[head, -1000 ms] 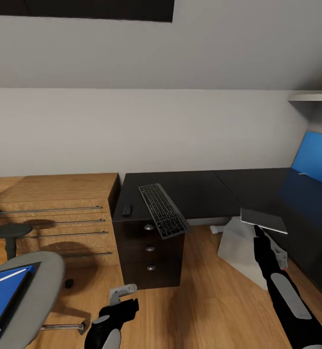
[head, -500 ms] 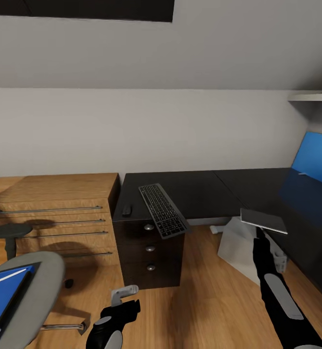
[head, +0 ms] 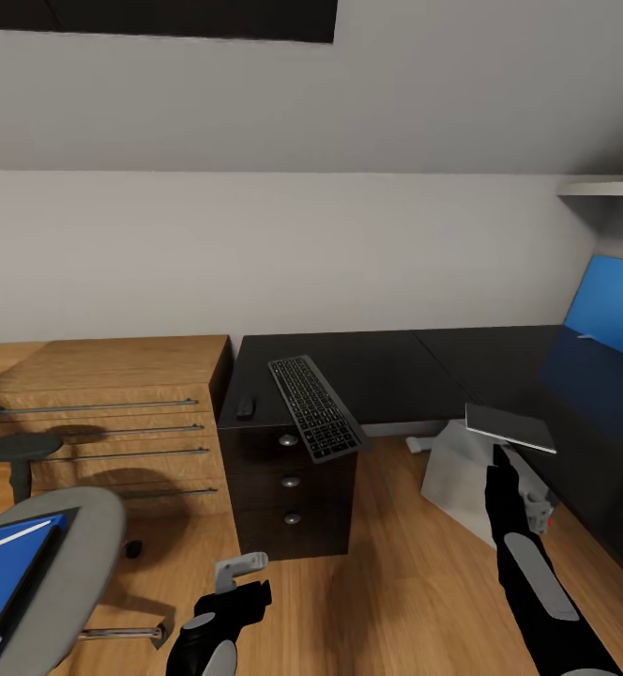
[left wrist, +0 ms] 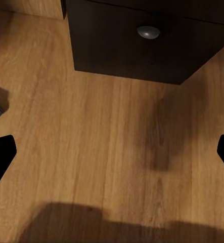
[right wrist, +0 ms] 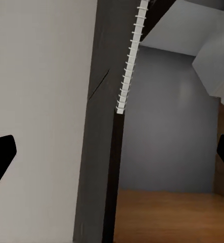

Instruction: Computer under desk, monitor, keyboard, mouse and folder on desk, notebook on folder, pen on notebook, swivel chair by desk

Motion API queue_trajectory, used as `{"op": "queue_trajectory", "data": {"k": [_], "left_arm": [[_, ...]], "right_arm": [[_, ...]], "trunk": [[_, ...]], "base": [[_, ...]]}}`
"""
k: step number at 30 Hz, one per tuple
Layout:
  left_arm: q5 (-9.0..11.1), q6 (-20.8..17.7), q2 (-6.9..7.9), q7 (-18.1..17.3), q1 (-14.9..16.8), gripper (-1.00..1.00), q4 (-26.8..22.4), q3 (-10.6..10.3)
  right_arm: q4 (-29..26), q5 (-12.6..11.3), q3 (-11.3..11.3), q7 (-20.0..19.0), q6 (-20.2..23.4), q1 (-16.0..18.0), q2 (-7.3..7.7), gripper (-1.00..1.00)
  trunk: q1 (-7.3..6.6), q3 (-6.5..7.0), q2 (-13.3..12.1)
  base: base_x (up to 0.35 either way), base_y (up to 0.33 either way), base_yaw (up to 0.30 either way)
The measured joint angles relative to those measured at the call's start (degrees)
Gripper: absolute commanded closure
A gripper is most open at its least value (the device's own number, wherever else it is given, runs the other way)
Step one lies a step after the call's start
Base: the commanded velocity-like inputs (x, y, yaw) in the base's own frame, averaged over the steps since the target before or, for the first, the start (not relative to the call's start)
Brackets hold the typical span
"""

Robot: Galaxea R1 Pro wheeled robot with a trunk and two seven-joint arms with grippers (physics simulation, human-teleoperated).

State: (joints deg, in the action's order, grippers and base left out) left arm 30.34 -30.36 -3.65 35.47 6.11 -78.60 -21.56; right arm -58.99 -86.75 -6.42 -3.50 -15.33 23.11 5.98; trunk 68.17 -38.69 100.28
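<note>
Up under the notebook with the right hand, fingers spread wide, gripping nothing. Notebook perched at the front edge of the surface, seemingly overhanging, computer below. Spiral binding close ahead in the right wrist view.

Risks: nudging that edge from below and tipping the notebook to the floor; closing on the thin cover alone and losing it. Keyboard also jutting past the drawer front, easy to clip.

Left hand low over the floor, likewise spread and empty.

Compared with a second ago: right forearm shifted slightly inward and lower, fingertips barely off; notebook, keyboard, mouse unmoved.
</note>
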Motion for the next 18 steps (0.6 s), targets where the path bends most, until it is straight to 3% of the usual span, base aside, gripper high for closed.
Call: {"op": "queue_trajectory", "data": {"k": [18], "left_arm": [[0.07, 0.02, 0.11, -0.06, 0.00, -1.00, 0.00, 0.02]], "right_arm": [[1.19, -0.01, 0.06, 0.00, -0.01, -0.02, 0.05, -1.00]], "trunk": [[0.00, 0.00, 0.00]], "base": [[0.105, 0.014, 0.000]]}}
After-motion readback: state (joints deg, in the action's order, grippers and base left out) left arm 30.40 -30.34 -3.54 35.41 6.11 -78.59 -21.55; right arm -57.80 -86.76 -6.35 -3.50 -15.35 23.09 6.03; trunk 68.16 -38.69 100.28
